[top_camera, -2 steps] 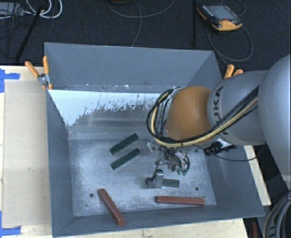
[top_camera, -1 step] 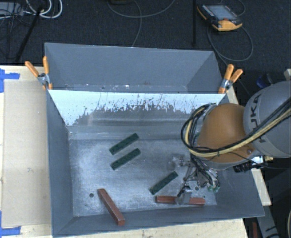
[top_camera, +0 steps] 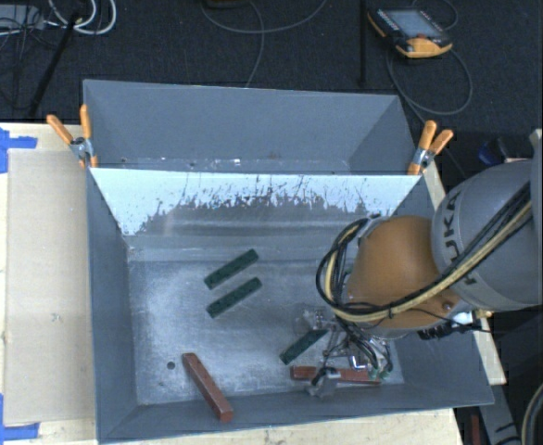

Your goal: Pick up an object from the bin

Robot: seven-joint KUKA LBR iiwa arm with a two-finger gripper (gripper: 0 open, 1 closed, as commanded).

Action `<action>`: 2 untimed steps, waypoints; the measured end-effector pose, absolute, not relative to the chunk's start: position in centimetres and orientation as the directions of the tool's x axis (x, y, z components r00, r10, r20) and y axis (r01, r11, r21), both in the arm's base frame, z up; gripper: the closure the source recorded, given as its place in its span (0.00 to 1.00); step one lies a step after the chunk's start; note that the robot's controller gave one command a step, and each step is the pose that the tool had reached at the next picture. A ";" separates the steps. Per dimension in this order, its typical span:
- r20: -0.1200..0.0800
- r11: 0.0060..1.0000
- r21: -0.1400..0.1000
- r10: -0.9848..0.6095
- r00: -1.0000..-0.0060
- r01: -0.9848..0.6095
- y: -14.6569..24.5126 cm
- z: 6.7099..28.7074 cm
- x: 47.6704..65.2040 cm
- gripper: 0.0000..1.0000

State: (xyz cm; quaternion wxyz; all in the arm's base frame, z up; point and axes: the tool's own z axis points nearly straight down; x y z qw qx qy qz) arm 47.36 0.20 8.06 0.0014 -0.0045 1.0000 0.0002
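My gripper (top_camera: 334, 358) is low in the bin's front right corner, below the orange wrist cover. A short dark green bar (top_camera: 300, 347) lies slanted just to its left, touching or very close to it. A red-brown bar (top_camera: 332, 375) lies flat beneath it, partly hidden by the gripper's body. Whether either bar is held cannot be told.
Two more dark green bars (top_camera: 232, 269) (top_camera: 233, 297) lie side by side near the bin's middle. A longer red-brown bar (top_camera: 207, 387) lies slanted at the front left. The arm and its cables cover the bin's right side.
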 end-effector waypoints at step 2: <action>-0.008 0.997 0.000 -0.074 -0.997 -0.074 0.4 21.5 48.2 1.00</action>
